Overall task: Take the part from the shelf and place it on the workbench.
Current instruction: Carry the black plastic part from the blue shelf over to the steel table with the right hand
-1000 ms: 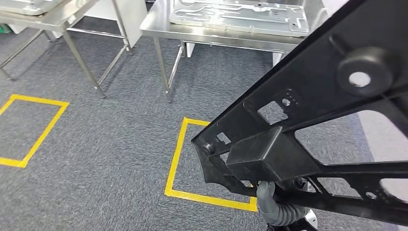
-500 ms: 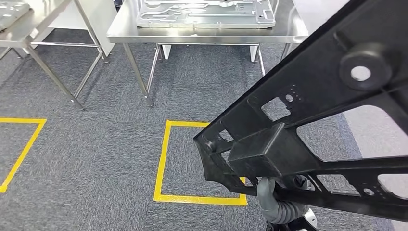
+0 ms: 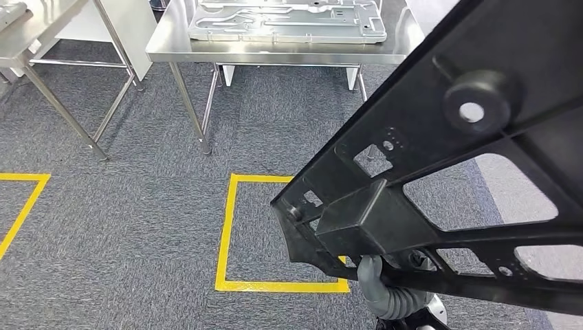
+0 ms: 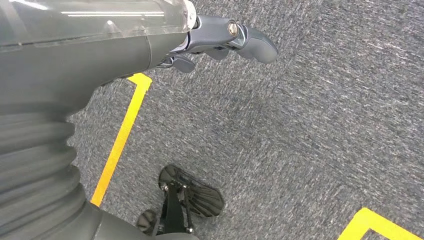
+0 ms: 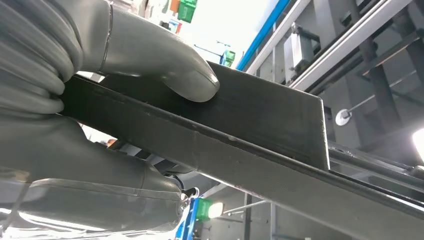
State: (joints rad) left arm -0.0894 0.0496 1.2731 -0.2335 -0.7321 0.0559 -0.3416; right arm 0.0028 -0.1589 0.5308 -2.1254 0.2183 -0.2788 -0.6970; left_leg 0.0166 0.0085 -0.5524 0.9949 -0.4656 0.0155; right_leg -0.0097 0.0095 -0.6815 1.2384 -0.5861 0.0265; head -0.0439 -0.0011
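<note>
Low in the frame's right, the right robot hand (image 3: 385, 289) grips a large black plastic frame part (image 3: 440, 179); the left robot hand (image 4: 220, 40) hangs empty, fingers apart, over grey carpet (image 3: 137, 227).

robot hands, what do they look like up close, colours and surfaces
The left hand has a grey ribbed cuff, a glossy clear shell over its back, and dark grey fingers with a visible metal screw. The right hand has the same grey ribbed cover and a thick, smooth grey thumb.

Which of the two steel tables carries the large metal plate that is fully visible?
The steel table straight ahead, beyond the yellow floor square, carries the metal plate. The other table is cut off at the left edge.
</note>
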